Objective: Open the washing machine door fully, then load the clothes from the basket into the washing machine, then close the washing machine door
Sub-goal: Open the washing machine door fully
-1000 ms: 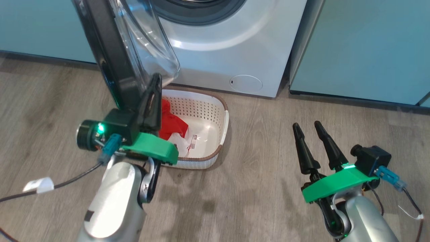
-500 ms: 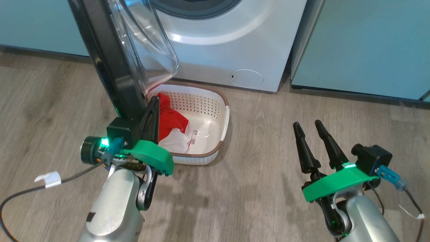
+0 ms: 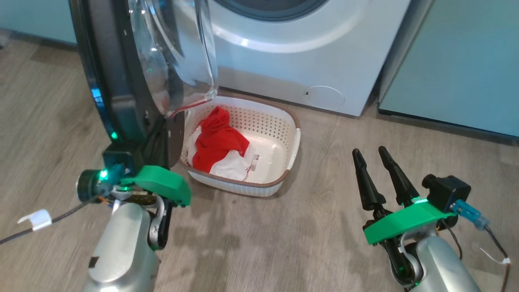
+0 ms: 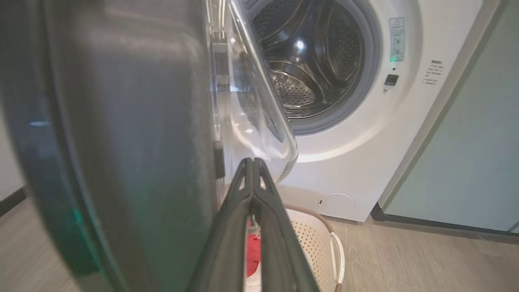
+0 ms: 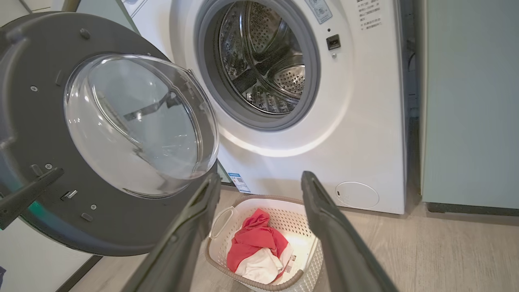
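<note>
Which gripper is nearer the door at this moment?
Left. The left gripper is at the lower rim of the door, seemingly touching it. The right gripper hovers well apart over the floor, to the right of the basket.

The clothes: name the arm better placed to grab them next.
Likely right. The right gripper is open and free, its wrist view framing the clothes in the basket; the left gripper is shut at the washing machine door.
</note>
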Controlling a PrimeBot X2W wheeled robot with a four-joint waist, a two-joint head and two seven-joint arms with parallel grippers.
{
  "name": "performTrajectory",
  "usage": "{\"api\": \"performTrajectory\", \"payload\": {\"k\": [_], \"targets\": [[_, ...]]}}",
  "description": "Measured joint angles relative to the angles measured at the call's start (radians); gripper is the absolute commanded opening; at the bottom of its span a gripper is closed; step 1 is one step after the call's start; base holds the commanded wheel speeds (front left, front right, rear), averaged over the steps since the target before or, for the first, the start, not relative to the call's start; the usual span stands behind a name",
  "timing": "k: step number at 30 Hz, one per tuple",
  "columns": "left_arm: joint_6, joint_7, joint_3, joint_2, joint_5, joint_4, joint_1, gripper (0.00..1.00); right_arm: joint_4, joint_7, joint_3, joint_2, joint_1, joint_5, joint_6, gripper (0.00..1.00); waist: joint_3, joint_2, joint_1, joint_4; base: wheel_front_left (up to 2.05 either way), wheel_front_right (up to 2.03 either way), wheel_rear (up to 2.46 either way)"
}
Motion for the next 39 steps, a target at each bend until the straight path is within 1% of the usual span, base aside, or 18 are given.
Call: {"api": "performTrajectory", "payload": {"k": [3,7,12,14,18,21,23,30,35,39], "targets": [[-0.001,0.000,0.040,-0.001,0.002,0.002,0.000,0.00,0.001,0.000,0.004,0.000,-0.003,-0.009,0.000,1.00,0.008,0.0000,0.0000,0.022,0.00,0.00,0.00],[-0.018,0.000,0.114,0.001,0.021,0.016,-0.015,0.00,0.004,0.000,0.006,0.000,-0.019,-0.017,0.000,1.00,0.027,0.0000,0.0000,0.043,0.00,0.00,0.00],[-0.037,0.000,0.197,0.010,0.039,0.020,-0.047,0.00,0.004,0.000,0.006,0.000,-0.043,-0.032,0.000,1.00,0.062,0.0000,0.0000,0.059,0.00,0.00,0.00],[-0.042,0.000,0.216,0.013,0.039,0.023,-0.050,0.00,0.004,0.000,0.007,0.000,-0.045,-0.035,0.000,1.00,0.069,0.0000,0.0000,0.060,0.00,0.00,0.00],[-0.063,0.000,0.283,0.031,0.046,0.042,-0.081,0.00,0.005,0.000,0.009,0.000,-0.053,-0.043,0.000,1.00,0.099,0.0000,0.0000,0.063,0.00,0.00,0.00],[-0.063,0.000,0.333,0.044,0.053,0.050,-0.116,0.00,0.006,0.000,0.008,0.000,-0.073,-0.054,0.000,1.00,0.123,0.0000,0.0000,0.061,0.00,0.00,0.00],[-0.071,0.000,0.362,0.059,0.058,0.058,-0.139,0.00,0.006,0.000,0.005,-0.001,-0.085,-0.063,0.000,1.00,0.139,0.0000,0.0000,0.059,0.00,0.00,0.00],[-0.076,0.000,0.476,0.100,0.072,0.087,-0.209,0.00,0.008,0.000,-0.019,-0.001,-0.108,-0.099,0.000,1.00,0.204,0.0000,0.0001,0.050,0.00,0.00,0.00],[-0.076,0.000,0.545,0.119,0.072,0.105,-0.246,0.00,0.003,0.002,-0.023,-0.001,-0.119,-0.109,0.000,1.00,0.233,0.0000,0.0001,0.044,0.00,0.00,0.00],[-0.079,0.000,0.596,0.147,0.076,0.123,-0.270,0.00,-0.010,0.009,-0.030,-0.001,-0.128,-0.123,0.000,1.00,0.250,0.0000,0.0001,0.042,0.00,0.00,0.00]]}}
